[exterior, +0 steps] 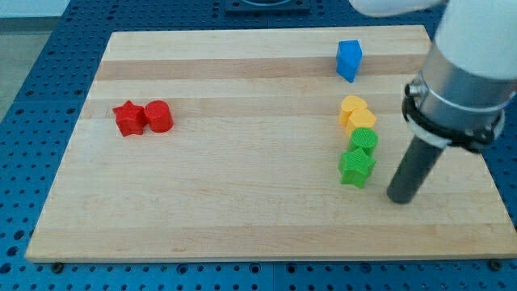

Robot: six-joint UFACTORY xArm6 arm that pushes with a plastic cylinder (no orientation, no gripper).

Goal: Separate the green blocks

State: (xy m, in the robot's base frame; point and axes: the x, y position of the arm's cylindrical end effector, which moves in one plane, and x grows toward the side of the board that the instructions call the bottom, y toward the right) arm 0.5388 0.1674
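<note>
In the camera view a pale wooden board (242,202) with visible grain stripes lies on a blue perforated table (32,48). The smooth dark rod ends in my tip (400,199), which rests on the wood near the view's right of the green star block (356,167), close but not touching; the rod grasps nothing. The green round block (364,141) touches the star from above. Two matte yellow blocks (356,112) sit just above the green ones, touching them, their shapes unclear. A blue angular block (348,60) stands apart near the view's top. At the left, a red star block (128,118) touches a red cylinder block (159,116).
</note>
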